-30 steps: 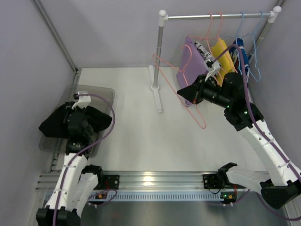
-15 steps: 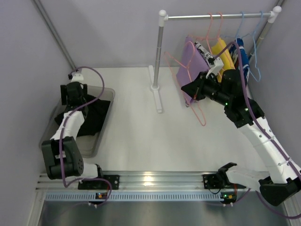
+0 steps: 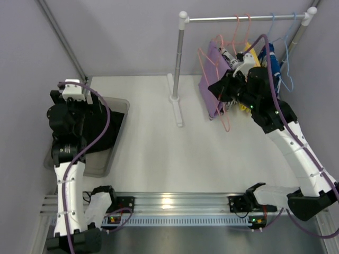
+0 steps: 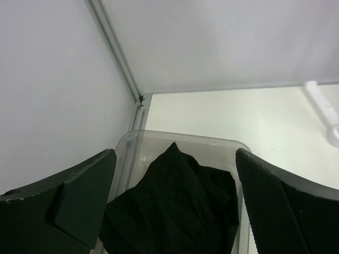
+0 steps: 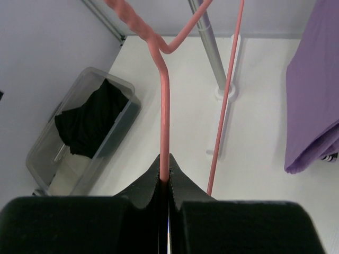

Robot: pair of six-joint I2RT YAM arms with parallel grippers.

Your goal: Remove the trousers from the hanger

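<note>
The black trousers [image 3: 109, 129] lie crumpled in a clear bin [image 3: 103, 159] at the left. In the left wrist view the black trousers [image 4: 175, 206] sit below and between the wide-apart fingers. My left gripper [image 3: 77, 106] hovers above the bin, open and holding nothing. The lilac trousers [image 3: 211, 90] hang folded on the rack, and in the right wrist view the lilac trousers [image 5: 312, 106] are at the right edge. My right gripper [image 3: 220, 90] is in front of them, shut on the wire of a bare pink hanger [image 3: 226, 124], which my right gripper [image 5: 164, 180] pinches on its straight part.
The rack's upright pole [image 3: 179, 58] and foot [image 3: 176, 108] stand mid-table, its rail [image 3: 243, 18] running right. A yellow garment [image 3: 253, 55], a black-and-white printed one [image 3: 228, 55] and blue hangers [image 3: 286, 47] crowd the rail behind my right arm. Walls close the left and right sides.
My left gripper opened, let go of the black trousers in the bin and rose above them. My right gripper carried the pink hanger up and back toward the rail.
</note>
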